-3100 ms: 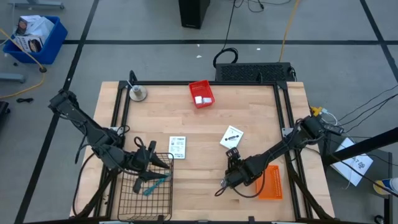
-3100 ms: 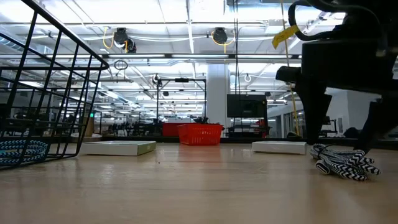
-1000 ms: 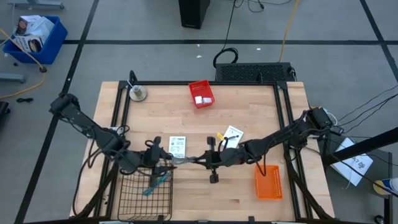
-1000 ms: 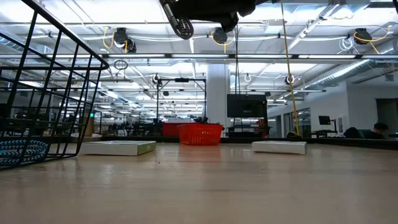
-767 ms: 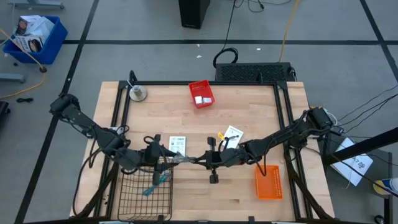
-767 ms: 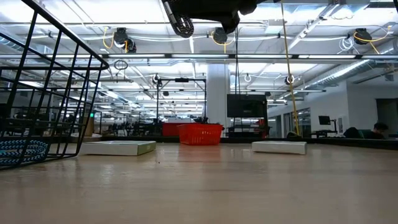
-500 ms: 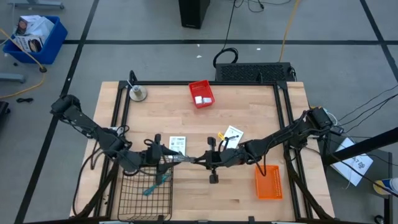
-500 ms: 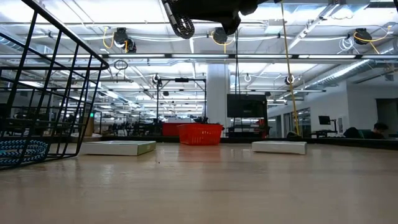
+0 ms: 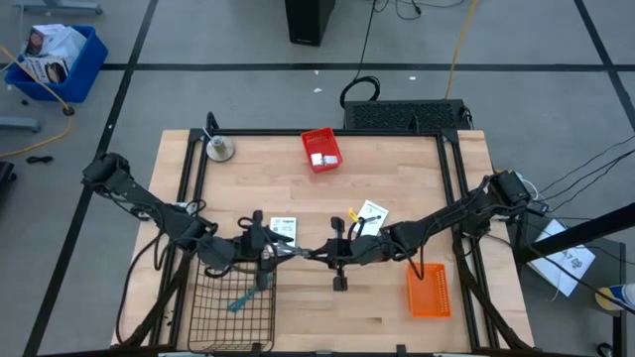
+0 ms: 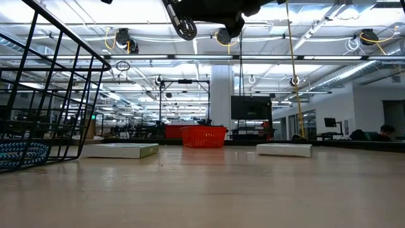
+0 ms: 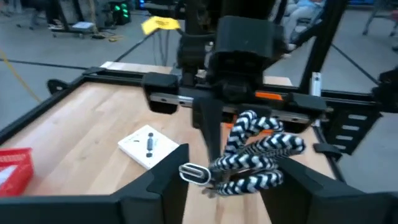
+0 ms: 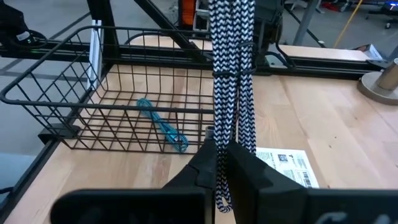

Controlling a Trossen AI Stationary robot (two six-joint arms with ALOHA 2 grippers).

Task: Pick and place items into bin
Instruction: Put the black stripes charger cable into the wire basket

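Observation:
A black-and-white braided cord [image 9: 290, 253], bundled in several strands, hangs in the air between my two grippers, above the table's near middle. My right gripper [image 12: 221, 155] is shut on it. My left gripper [image 11: 227, 182] is open, level with the bundle [image 11: 261, 152], one finger on either side of the end that carries a metal ring [image 11: 194, 173]. Whether those fingers touch the cord I cannot tell. The wire bin [image 9: 233, 302] stands at the near left with a teal cord [image 12: 163, 127] lying in it. In the low view a loop of the cord [image 10: 188, 27] shows under the dark gripper. My right gripper pinches several strands of the cord [image 12: 221, 134] between its two fingers. The fingers come level from the table's right and lie along the strands. The bundle reaches out from them toward my left gripper, lifted clear of the table.
Two flat white packets [image 9: 283, 231] [image 9: 369, 216] lie on the table's middle. A small red tray [image 9: 320, 149] with white blocks sits at the far edge, a round silver disc [image 9: 219, 149] at the far left, and an orange bin [image 9: 429, 290] at the near right.
My left gripper has edged toward the table's right, closer to the cord's ringed end. My right gripper has lifted the bundle into the air.

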